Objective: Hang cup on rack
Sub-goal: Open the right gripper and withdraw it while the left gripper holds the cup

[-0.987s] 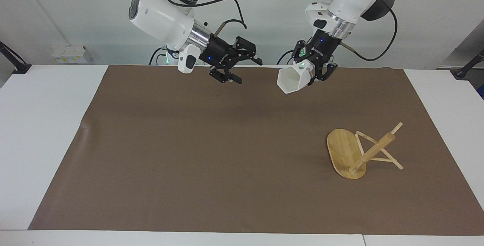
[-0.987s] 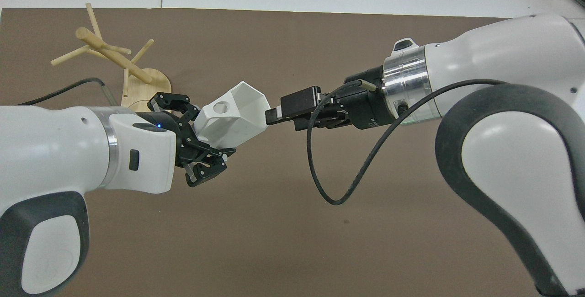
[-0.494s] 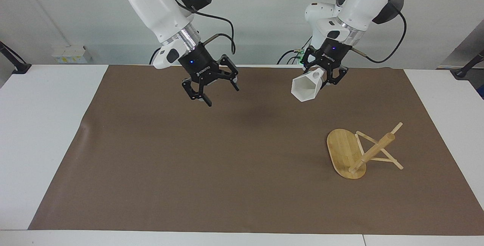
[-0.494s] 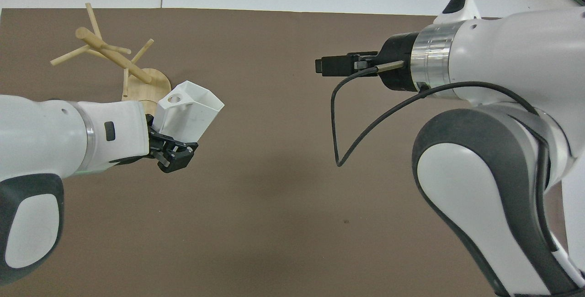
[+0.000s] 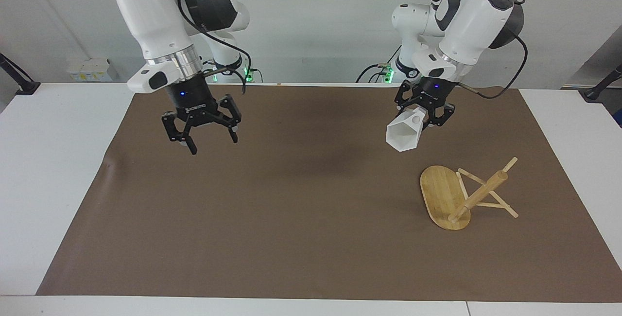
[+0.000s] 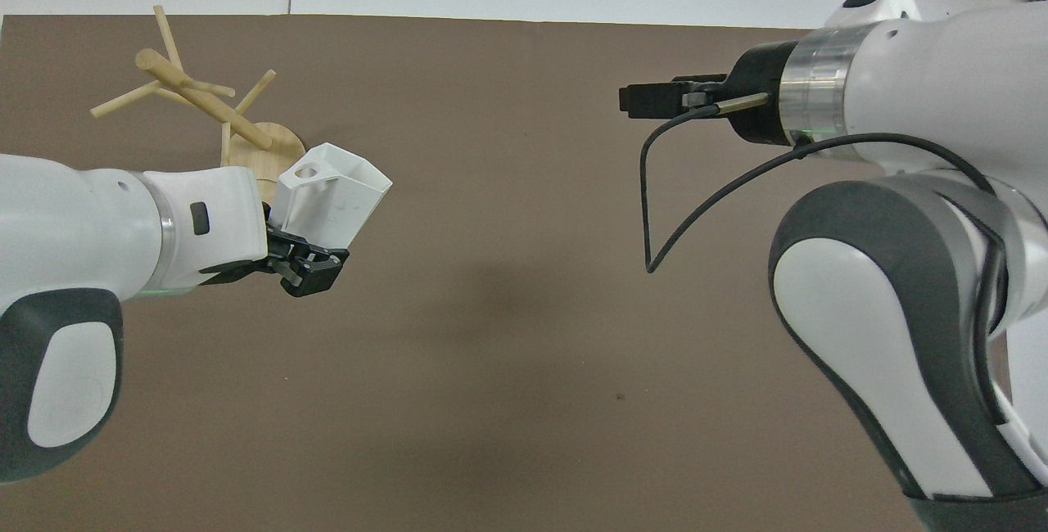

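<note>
My left gripper (image 5: 423, 117) is shut on the handle end of the white faceted cup (image 5: 402, 135). It holds the cup in the air over the brown mat, close to the rack and apart from it, with the mouth tilted down. In the overhead view the cup (image 6: 334, 203) covers part of the rack's base. The bamboo rack (image 5: 478, 195) stands toward the left arm's end of the table. Its post slants away from its oval base (image 5: 437, 192), and it also shows in the overhead view (image 6: 196, 98). My right gripper (image 5: 213, 144) is open and empty, pointing down over the mat; it shows in the overhead view (image 6: 643, 98) too.
A brown mat (image 5: 291, 219) covers most of the white table (image 5: 48, 160). A black cable (image 6: 655, 213) loops from the right wrist.
My right gripper has swung away from the cup toward its own end of the table and now points down. My left gripper has carried the cup lower and closer to the rack.
</note>
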Action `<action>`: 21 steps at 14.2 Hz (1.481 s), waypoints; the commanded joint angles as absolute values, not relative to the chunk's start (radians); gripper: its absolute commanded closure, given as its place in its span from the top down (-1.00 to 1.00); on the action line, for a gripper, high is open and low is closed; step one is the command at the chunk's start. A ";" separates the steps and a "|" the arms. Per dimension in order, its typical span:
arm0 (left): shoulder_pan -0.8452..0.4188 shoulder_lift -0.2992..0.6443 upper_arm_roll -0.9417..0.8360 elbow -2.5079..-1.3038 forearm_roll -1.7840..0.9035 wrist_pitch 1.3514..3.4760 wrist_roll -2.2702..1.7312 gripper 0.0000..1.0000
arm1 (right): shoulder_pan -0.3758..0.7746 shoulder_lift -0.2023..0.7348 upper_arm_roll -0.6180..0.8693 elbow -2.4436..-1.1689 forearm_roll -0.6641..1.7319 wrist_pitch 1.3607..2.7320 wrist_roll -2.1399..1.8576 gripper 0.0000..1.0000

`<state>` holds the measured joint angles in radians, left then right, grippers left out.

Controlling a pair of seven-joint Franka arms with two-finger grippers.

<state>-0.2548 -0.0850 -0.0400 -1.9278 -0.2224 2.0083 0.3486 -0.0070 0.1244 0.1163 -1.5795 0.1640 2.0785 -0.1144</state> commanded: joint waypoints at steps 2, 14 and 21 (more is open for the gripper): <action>-0.232 0.015 -0.049 -1.830 -0.198 2.013 0.255 -1.00 | -0.011 0.117 0.017 -1.540 0.134 1.889 -0.135 1.00; -0.189 0.132 -0.026 -1.759 -0.190 2.068 0.236 -1.00 | -0.011 0.071 -0.072 -1.463 -0.021 1.456 -0.135 1.00; -0.153 0.132 -0.028 -1.769 -0.205 2.083 0.184 -1.00 | -0.046 0.029 -0.104 -1.505 -0.021 1.434 -0.132 1.00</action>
<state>-0.1728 0.1213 -0.0180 -1.7833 -0.2078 2.0673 0.2034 -0.0274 0.0515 -0.1105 -1.4697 -0.0029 1.4302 -0.1280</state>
